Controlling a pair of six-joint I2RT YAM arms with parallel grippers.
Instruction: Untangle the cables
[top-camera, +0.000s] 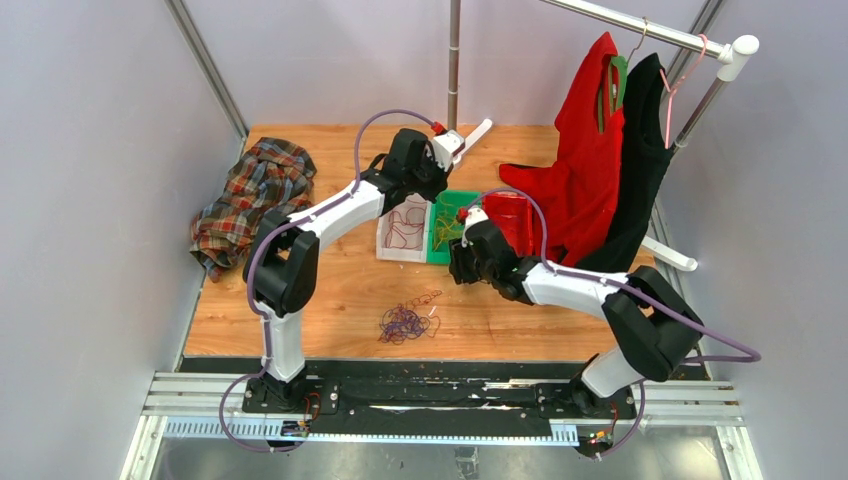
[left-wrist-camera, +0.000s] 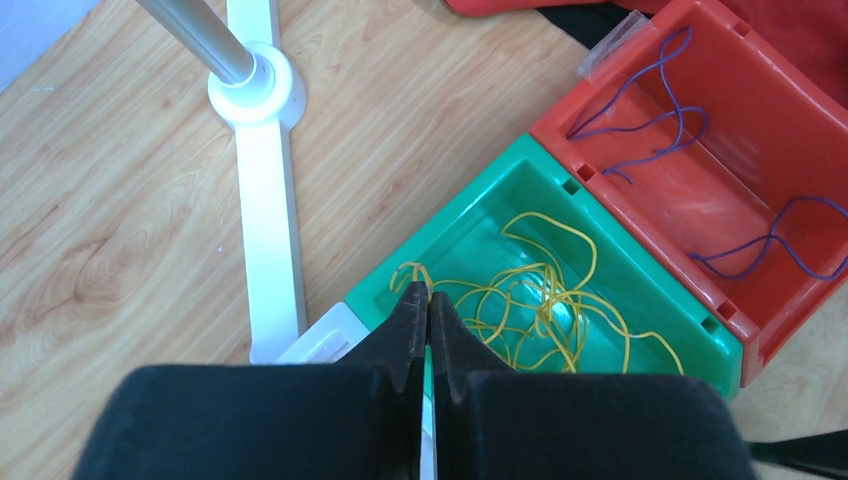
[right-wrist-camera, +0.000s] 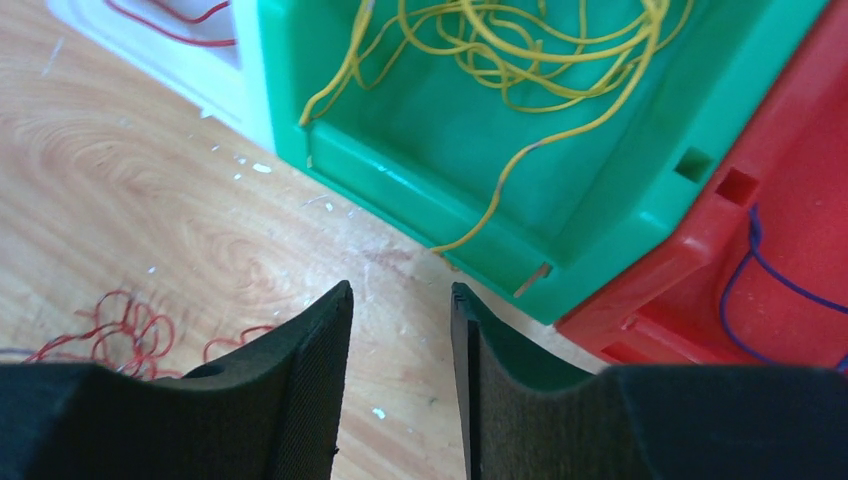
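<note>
Yellow cables (left-wrist-camera: 545, 300) lie loosely coiled in the green bin (left-wrist-camera: 470, 215). My left gripper (left-wrist-camera: 428, 291) hovers over that bin's back-left corner, shut, with a loop of yellow cable pinched at its tips. Purple cables (left-wrist-camera: 650, 105) lie in the red bin (left-wrist-camera: 790, 130). Dark red cables (top-camera: 405, 225) are in the white bin (top-camera: 385, 248). A mixed tangle of purple and red cables (top-camera: 405, 320) rests on the wood near the front. My right gripper (right-wrist-camera: 400, 290) hangs open over bare wood just in front of the green bin (right-wrist-camera: 420, 170), with nothing between its fingers.
A plaid shirt (top-camera: 255, 200) is heaped at the left of the table. Red (top-camera: 585, 150) and black (top-camera: 640, 150) garments hang from a rack at the back right. The rack's pole (top-camera: 455, 60) and white foot (left-wrist-camera: 265, 200) stand just behind the bins.
</note>
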